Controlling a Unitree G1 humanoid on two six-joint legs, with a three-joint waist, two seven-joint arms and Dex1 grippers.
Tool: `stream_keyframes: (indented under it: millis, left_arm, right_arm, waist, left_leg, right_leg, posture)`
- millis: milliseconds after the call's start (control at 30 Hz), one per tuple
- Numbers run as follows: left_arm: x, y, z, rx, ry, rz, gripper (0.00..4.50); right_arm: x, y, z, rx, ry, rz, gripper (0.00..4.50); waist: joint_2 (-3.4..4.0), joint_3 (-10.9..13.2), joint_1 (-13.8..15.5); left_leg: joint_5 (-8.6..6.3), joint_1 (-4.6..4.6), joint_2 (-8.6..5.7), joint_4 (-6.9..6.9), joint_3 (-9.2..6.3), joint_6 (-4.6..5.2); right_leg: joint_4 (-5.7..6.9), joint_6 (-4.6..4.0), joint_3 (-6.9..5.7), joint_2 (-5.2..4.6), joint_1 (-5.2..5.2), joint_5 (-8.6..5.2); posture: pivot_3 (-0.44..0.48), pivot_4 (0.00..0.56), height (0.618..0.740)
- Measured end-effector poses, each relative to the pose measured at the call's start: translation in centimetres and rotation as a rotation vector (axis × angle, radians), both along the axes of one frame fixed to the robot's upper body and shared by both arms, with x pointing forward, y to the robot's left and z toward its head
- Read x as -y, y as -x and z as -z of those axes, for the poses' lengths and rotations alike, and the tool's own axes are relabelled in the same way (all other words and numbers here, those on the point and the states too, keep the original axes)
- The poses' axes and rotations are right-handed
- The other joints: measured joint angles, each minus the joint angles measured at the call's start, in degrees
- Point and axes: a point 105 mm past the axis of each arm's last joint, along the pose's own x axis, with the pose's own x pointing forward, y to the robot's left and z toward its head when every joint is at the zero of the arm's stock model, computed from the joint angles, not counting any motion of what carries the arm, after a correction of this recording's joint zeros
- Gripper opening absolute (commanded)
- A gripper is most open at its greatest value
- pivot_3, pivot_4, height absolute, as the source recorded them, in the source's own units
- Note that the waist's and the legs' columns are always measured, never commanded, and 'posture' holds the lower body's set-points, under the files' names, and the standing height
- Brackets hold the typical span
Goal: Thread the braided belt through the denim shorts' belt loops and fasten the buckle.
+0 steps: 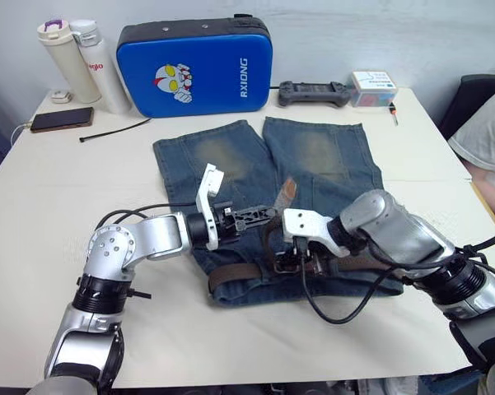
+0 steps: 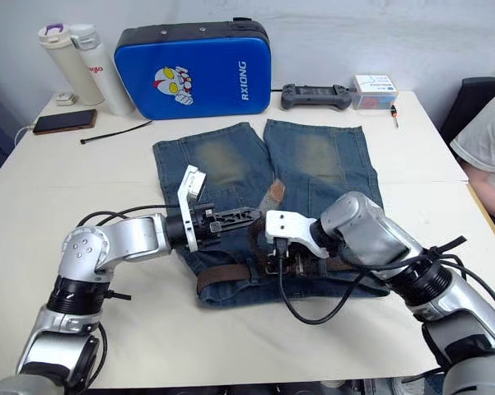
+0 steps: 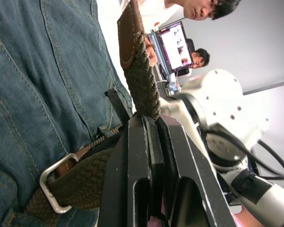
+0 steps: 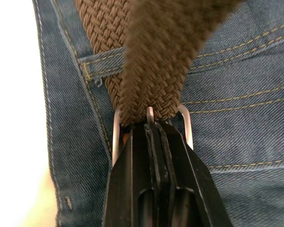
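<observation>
Denim shorts [image 1: 263, 164] lie flat mid-frame on the white table [image 1: 33, 214], waistband toward the bottom edge, legs toward the top. Braided belt [image 1: 231, 274] runs along the waistband, passing under a belt loop [image 4: 101, 64]. Its tan-tipped free end [image 1: 287, 192] stands up at centre frame. Left gripper [image 1: 259, 216], just left of centre, is clamped on the belt's free strap below the tip, fingers [image 3: 146, 156] closed flat on the braid. Right gripper [image 1: 290, 262], lower centre, is pinched on the buckle [image 4: 151, 124], fingers together at the silver frame and prong, with strap passing through the frame. Blue case [image 1: 194, 66], two bottles [image 1: 82, 66], phone [image 1: 61, 119], black controller [image 1: 315, 93] and a small box [image 1: 374, 88] sit along the top. Person's sleeve [image 1: 486, 136] at the right edge.
</observation>
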Motion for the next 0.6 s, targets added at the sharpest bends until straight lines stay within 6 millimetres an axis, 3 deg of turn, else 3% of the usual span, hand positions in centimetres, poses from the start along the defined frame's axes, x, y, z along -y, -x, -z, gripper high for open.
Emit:
stream_keyframes:
  millis: [300, 533, 600]
  left_arm:
    - [0.6, 0.1, -0.2, 0.018, -0.009, 0.068, 0.0]
    - [2.5, -0.9, -0.6, 0.059, -0.058, 0.16, 0.0]
    - [3.9, -1.8, -0.7, 0.067, -0.071, 0.194, 0.0]
  right_arm:
    - [-0.4, 0.4, 0.3, 0.132, 0.051, -0.089, 0.03]
    - [-0.6, 0.5, 0.4, 0.183, 0.083, -0.147, 0.03]
    - [-0.6, 0.4, 0.4, 0.192, 0.105, -0.159, 0.03]
  waist:
    - [-0.33, -0.4, -0.2]
    - [-0.42, -0.5, -0.3]
    - [-0.48, -0.6, -0.1]
  left_leg:
    - [-0.05, 0.22, 0.01, -0.07, -0.03, -0.05]
    - [-0.05, 0.25, 0.01, -0.07, -0.03, -0.06]
    - [-0.04, 0.25, -0.02, -0.06, -0.05, -0.07]
  right_leg:
    - [-0.03, -0.03, -0.01, 0.0, 0.19, -0.02]
    - [-0.02, -0.03, -0.01, 0.01, 0.22, -0.02]
    - [-0.02, -0.02, -0.05, 0.01, 0.24, -0.01]
  posture:
    - [0.0, 0.15, 0.74]
    - [0.0, 0.15, 0.74]
    - [0.0, 0.15, 0.74]
